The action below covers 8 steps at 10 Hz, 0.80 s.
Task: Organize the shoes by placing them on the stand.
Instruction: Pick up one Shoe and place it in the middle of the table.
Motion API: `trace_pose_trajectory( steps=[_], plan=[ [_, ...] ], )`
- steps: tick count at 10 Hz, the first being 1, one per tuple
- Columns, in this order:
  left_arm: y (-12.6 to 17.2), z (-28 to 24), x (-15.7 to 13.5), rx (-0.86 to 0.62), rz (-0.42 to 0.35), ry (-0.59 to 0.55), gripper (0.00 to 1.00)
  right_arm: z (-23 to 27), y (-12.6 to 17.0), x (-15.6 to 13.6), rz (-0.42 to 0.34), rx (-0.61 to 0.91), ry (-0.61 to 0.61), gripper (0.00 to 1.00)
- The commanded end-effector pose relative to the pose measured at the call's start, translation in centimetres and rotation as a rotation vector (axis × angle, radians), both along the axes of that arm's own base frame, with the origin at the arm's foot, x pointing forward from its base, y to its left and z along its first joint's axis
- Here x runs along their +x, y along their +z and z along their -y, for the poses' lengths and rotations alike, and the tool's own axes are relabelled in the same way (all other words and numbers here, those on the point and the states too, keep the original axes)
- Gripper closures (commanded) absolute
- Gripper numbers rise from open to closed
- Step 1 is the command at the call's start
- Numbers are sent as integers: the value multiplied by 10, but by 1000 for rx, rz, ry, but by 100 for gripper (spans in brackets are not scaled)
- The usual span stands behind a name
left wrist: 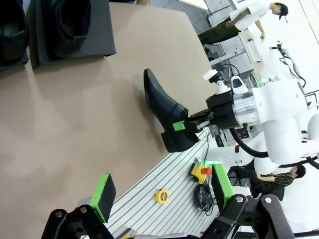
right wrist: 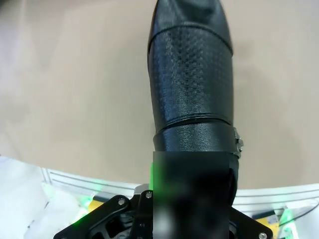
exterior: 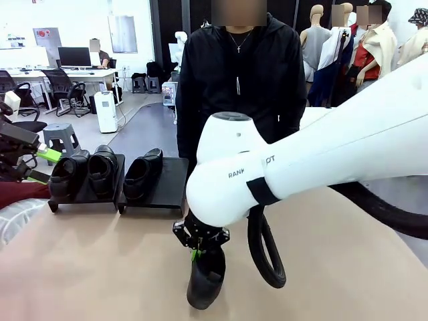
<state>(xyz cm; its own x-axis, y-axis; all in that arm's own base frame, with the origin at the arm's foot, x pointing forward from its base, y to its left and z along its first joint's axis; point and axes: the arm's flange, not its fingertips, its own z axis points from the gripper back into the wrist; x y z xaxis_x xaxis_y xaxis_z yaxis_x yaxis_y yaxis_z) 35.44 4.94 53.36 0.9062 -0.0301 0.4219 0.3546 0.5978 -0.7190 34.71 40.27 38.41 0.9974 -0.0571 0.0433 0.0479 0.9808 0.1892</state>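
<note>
Shoes: three sit on the stand (exterior: 160,194) at the far left of the desk (exterior: 100,267) — two side by side on the left unit (exterior: 83,172), one (exterior: 142,175) on the left half of the right unit, right half bare. Fourth shoe (exterior: 204,277) is near the desk's front edge, in the right end effector (exterior: 199,249), which is clamped on its heel end; in the left wrist view its toe points down toward the desk and the heel is raised. Left end effector (exterior: 41,166) sits at the left edge just beside the left unit, fingers spread apart, nothing between them. A person (exterior: 234,80) in black stands behind the desk.
</note>
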Motion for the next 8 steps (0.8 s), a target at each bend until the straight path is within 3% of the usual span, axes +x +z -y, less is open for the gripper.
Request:
trace_pose_trajectory(
  steps=[1, 2, 3, 4, 6, 8],
  plan=[
    [0, -3, -1, 3, 8, -12, 0, -21, -5, 5, -1, -35, -33, 100],
    [0, -3, -1, 3, 8, -12, 0, -21, -8, 5, -4, -29, -24, 68],
    [0, -3, -1, 3, 8, -12, 0, -15, -5, 5, 19, -20, -28, 9],
    [0, -3, -1, 3, 8, -12, 0, -4, 7, 8, 25, 3, -5, 0],
    [0, -3, -1, 3, 8, -12, 0, 65, 67, 24, -79, 112, 73, 0],
    [0, -3, -1, 3, 8, -12, 0, 162, 120, 21, -84, 175, 88, 0]
  ],
)
